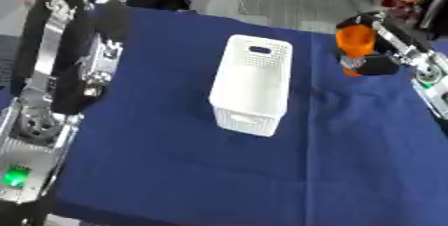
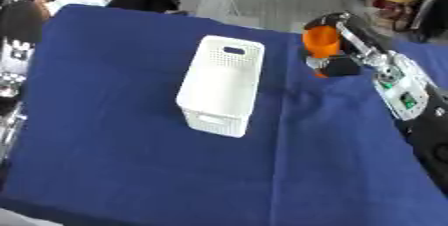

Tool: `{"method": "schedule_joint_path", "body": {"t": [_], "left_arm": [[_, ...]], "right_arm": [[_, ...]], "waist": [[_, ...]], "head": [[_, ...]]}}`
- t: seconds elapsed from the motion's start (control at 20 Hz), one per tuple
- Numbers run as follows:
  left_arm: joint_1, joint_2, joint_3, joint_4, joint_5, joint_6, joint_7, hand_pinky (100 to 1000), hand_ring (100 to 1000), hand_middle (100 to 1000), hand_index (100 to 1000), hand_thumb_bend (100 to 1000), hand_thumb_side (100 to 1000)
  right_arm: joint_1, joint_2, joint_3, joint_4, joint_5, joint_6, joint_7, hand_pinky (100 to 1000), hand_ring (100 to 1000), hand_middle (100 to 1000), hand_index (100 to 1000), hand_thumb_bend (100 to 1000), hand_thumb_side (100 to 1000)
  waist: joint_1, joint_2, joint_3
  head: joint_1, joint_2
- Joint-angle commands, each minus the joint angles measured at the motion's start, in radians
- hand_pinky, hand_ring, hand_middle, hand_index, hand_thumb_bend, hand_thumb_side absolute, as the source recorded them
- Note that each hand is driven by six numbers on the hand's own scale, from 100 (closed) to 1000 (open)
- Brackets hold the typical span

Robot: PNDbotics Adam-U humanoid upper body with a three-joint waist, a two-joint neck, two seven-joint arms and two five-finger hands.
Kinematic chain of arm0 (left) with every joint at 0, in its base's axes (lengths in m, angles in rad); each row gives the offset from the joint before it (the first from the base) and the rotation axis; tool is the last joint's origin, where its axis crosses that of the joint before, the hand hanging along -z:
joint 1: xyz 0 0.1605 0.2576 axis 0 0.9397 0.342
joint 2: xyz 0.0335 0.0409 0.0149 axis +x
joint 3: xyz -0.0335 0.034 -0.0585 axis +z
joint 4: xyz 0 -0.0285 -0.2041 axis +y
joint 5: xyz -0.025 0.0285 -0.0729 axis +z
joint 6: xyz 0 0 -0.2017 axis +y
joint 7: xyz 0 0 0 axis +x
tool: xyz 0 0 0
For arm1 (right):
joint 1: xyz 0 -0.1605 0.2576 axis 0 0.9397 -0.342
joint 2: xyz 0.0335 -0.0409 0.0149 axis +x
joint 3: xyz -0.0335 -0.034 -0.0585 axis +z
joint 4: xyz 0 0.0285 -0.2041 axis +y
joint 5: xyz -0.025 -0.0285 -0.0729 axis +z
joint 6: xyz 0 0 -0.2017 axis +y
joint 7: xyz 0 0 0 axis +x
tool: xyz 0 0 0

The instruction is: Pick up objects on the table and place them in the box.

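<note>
We see our right hand at the far right, fingers curled round an orange plastic cup; the white perforated plastic box stands mid-table on the blue cloth. Our left hand shows far left; we cannot tell its fingers.

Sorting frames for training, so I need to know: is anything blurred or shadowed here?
Left eye view: soft all over, the white perforated plastic box lacks crisp edges. Right eye view: the right hand around the orange cup is smeared; a faint shadow falls beside the box on the blue cloth.
</note>
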Motion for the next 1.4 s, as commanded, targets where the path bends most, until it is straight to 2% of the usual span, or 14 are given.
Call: {"method": "schedule_joint_path", "body": {"t": [0.05,0.3,0.45,0.95,1.4], "left_arm": [[-0.007,0.024,0.013,-0.014,-0.003,0.002,0.009,1000,886,970,877,149,831],[-0.015,0.021,0.01,-0.014,-0.003,0.001,0.01,1000,886,969,878,150,830],[-0.023,0.017,0.005,-0.014,0.001,-0.001,0.005,1000,886,969,878,150,831],[-0.065,-0.008,-0.001,-0.014,0.016,-0.006,-0.003,1000,886,969,881,157,829],[-0.09,-0.026,-0.005,-0.014,0.028,-0.005,-0.011,1000,886,969,885,161,828]], "right_arm": [[-0.033,-0.046,0.004,-0.047,-0.075,0.012,0.03,100,100,100,100,100,369],[-0.058,-0.047,0.028,-0.071,-0.177,0.02,0.07,100,100,100,100,100,384],[-0.07,-0.038,0.039,-0.071,-0.206,0.015,0.082,100,100,100,100,100,389],[-0.106,-0.003,0.058,-0.056,-0.246,-0.016,0.091,100,100,100,105,100,401],[-0.115,0.016,0.057,-0.043,-0.265,-0.019,0.084,100,100,100,108,100,407]], "waist": [[0.0,-0.02,0.0],[-0.005,-0.019,0.006],[-0.007,-0.017,0.014],[-0.016,0.003,0.06],[-0.025,0.015,0.087]], "head": [[0.022,0.007],[0.035,0.02],[0.032,0.023],[0.032,0.017],[0.028,0.008]]}}
